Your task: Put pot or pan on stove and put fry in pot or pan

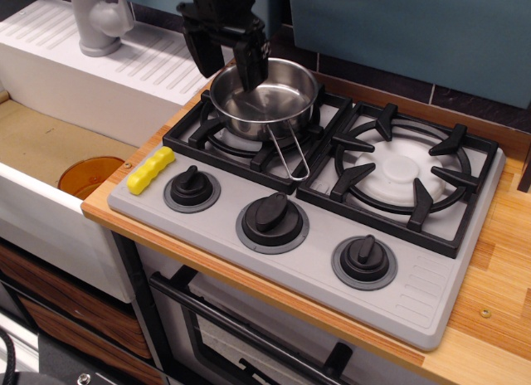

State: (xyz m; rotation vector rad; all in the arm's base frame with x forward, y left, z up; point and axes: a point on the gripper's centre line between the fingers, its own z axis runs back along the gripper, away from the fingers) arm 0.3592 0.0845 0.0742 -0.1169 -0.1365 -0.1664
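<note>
Saucepan (264, 93) on stove (315, 207) left burner | hand (227, 60) spread wide over saucepan's back rim, gripping nothing | fry (150, 171) on stove's front-left corner | wooden counter (498, 260) beneath stove

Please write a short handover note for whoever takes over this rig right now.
Gripper: jaws open, straddling the back-left rim of the saucepan, holding nothing.
Saucepan: sitting on the left burner grate of the toy cooktop, wire handle pointing toward the knobs, empty inside.
Yellow fry: lying on the cooktop's front-left corner, beside the left knob, untouched.
Done: pan is on the stove.
Left: lift clear of the pan, pick up the fry, drop it in the saucepan.
</note>
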